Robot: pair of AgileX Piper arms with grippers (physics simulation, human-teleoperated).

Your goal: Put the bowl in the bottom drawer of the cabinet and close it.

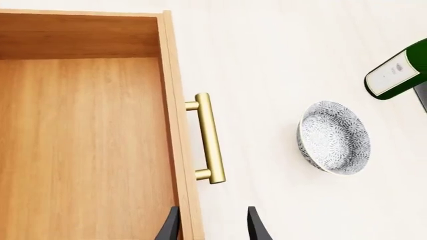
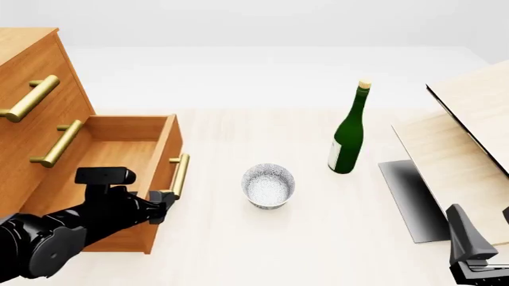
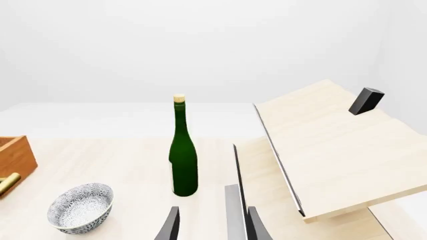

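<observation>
The speckled white bowl (image 2: 269,186) stands upright on the table, right of the cabinet (image 2: 36,89). It also shows in both wrist views (image 1: 333,137) (image 3: 80,207). The bottom drawer (image 2: 119,155) is pulled out and empty, its short brass handle (image 2: 180,176) facing the bowl. My left gripper (image 2: 161,205) is open at the drawer's front panel near the handle (image 1: 208,137). Its fingers (image 1: 168,227) stand one on each side of that panel. My right gripper (image 2: 475,256) hangs open at the near right, far from the bowl, holding nothing.
A tall green bottle (image 2: 348,134) stands behind and to the right of the bowl. Pale wood boards (image 2: 469,131) with a dark slanted panel (image 2: 409,196) fill the right side. The two upper drawers (image 2: 32,101) are closed.
</observation>
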